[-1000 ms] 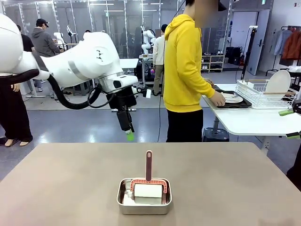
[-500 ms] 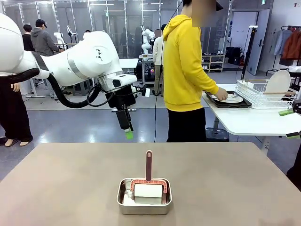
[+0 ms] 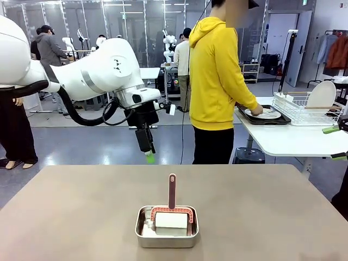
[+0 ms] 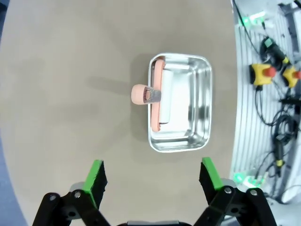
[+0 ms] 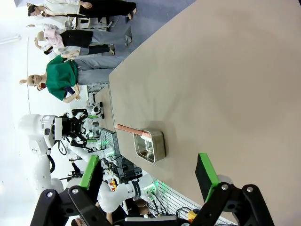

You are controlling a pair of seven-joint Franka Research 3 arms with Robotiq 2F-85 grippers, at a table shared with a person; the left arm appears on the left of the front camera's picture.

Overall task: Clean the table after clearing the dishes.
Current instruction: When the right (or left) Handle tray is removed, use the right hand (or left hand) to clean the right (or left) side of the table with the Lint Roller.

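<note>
Front view: left gripper [image 3: 149,156] held above far edge of table [image 3: 76,217], jaws spread, nothing gripped. Steel tin [image 3: 166,234] with brush [image 3: 172,191] set below and nearer than jaws. Plate [image 3: 265,113] on tray [image 3: 267,120] seen well right of jaws, on white side table [image 3: 293,141] — touched by person's hand [image 3: 256,110].
Left wrist view: jaws wide, empty; tin ahead, apart.
Right wrist view: right gripper [image 5: 148,165] jaws wide, empty — tin far ahead.
</note>
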